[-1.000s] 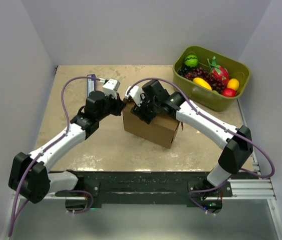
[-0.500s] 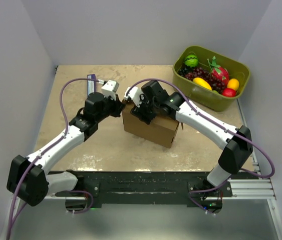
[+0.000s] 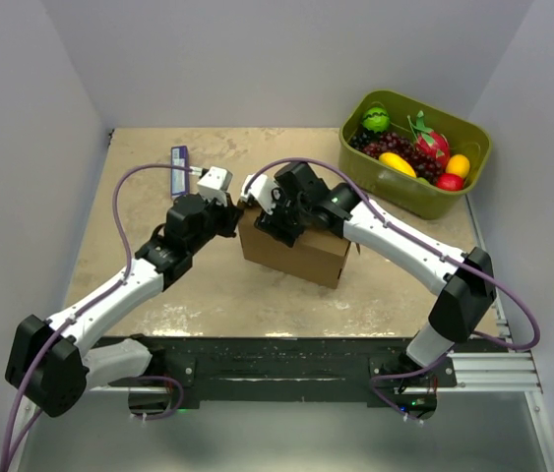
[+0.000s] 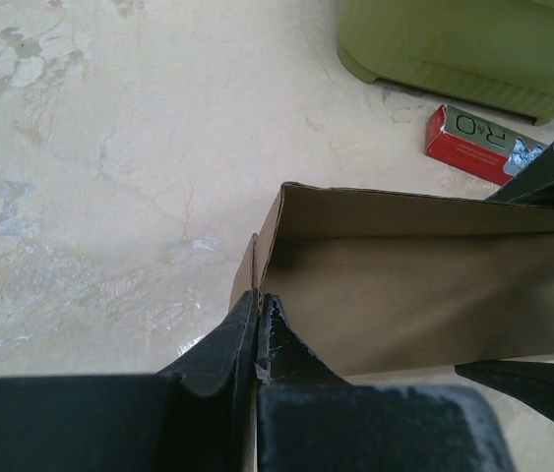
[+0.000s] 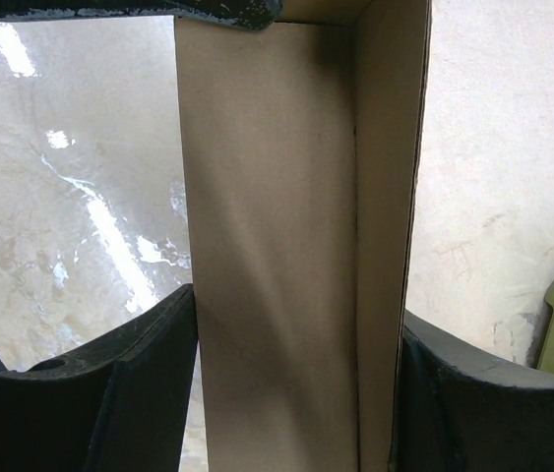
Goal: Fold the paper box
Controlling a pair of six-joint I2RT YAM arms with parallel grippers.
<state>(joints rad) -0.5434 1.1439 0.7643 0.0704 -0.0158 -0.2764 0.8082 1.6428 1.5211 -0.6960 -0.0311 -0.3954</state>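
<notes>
The paper box [image 3: 301,251] is brown cardboard and stands folded up in the middle of the table, its open side facing the grippers. My left gripper [image 3: 234,218] is at the box's left corner. In the left wrist view it [image 4: 259,307] is shut on the thin edge of a side wall of the box [image 4: 424,285]. My right gripper [image 3: 275,211] is on top of the box. In the right wrist view it [image 5: 296,310] straddles the box [image 5: 286,226], and its fingers [image 5: 149,383] press the two outer walls.
An olive-green bin [image 3: 416,152] of toy fruit stands at the back right and also shows in the left wrist view [image 4: 473,49]. A small red packet [image 4: 478,143] lies beside it. A blue packet [image 3: 180,157] lies at the back left.
My left arm has drawn slightly nearer and to the left, uncovering the blue packet. The box and right gripper have barely moved.
</notes>
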